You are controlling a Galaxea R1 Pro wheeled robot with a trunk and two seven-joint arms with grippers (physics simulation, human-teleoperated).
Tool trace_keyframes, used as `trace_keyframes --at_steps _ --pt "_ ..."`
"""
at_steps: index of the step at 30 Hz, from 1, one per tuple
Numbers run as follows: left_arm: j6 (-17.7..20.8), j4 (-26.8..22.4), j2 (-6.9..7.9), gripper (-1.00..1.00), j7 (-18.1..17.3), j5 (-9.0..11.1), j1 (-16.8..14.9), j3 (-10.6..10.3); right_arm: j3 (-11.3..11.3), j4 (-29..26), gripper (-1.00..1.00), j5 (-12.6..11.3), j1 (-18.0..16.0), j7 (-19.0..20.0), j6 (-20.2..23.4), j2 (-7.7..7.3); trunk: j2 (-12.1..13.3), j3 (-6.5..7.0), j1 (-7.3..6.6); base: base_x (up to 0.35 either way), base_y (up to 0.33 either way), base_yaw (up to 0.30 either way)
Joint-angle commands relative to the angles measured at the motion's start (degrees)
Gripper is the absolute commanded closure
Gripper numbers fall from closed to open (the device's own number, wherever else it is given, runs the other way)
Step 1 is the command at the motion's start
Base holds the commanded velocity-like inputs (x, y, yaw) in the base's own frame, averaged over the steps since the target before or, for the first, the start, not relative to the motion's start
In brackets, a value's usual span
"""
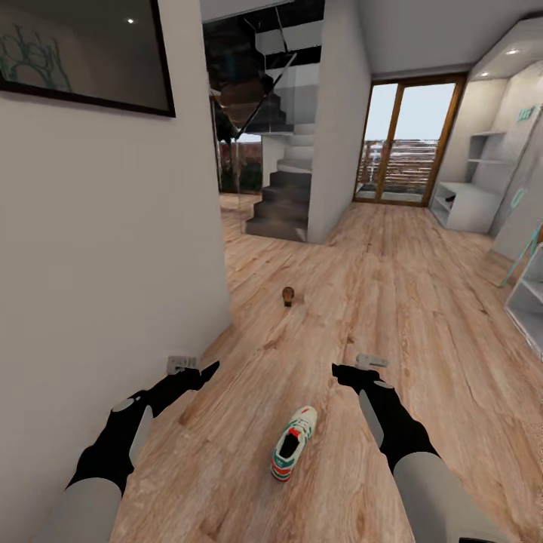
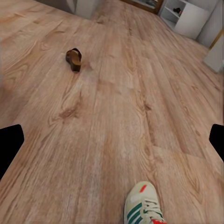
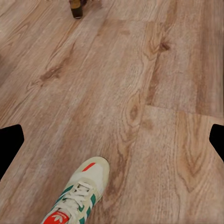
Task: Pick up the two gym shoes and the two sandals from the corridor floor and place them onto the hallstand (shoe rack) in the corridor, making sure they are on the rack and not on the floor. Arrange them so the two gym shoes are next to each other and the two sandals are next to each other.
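Sneaker [image 1: 294, 443] lies on the corridor floor [image 1: 392, 302] between your two arms, toe pointing toward 12 o'clock. One brown sandal [image 1: 287, 296] sits well beyond it at 12 o'clock, and the hallstand [image 1: 467, 205] stands far off at 2 o'clock. Your left hand [image 1: 183, 365] and right hand [image 1: 371, 361] both hover with fingers spread wide, gripping nothing.

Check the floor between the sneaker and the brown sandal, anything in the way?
Nothing. Between the gym shoe and the sandal there is just bare corridor floor; head view and left wrist view both show it.
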Motion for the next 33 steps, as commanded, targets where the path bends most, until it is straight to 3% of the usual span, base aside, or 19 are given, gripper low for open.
trace_keyframes --at_steps 1,9,25,33 --pt "0.51 -0.09 -0.08 -1.00 -0.47 -0.17 -0.03 0.33 -0.13 -0.09 -1.00 -0.09 -0.03 -0.13 0.31 0.04 -0.02 -0.06 0.00 0.134 0.294 -0.254" --pt "0.51 -0.09 -0.08 -1.00 -0.47 -0.17 -0.03 0.33 -0.20 -0.03 -1.00 -0.09 -0.04 -0.19 0.31 0.09 -0.02 -0.06 0.00 0.140 0.299 -0.224" --pt "0.51 -0.09 -0.08 -1.00 -0.47 -0.26 -0.03 0.33 -0.24 0.00 -1.00 -0.15 -0.03 -0.11 0.25 0.00 -0.02 -0.05 0.00 0.165 0.300 -0.018" --pt "0.51 -0.09 -0.08 -1.00 -0.47 -0.26 -0.03 0.33 -0.22 0.00 -1.00 -0.18 -0.03 -0.11 0.28 0.00 -0.02 0.21 0.00 0.162 0.232 -0.234"
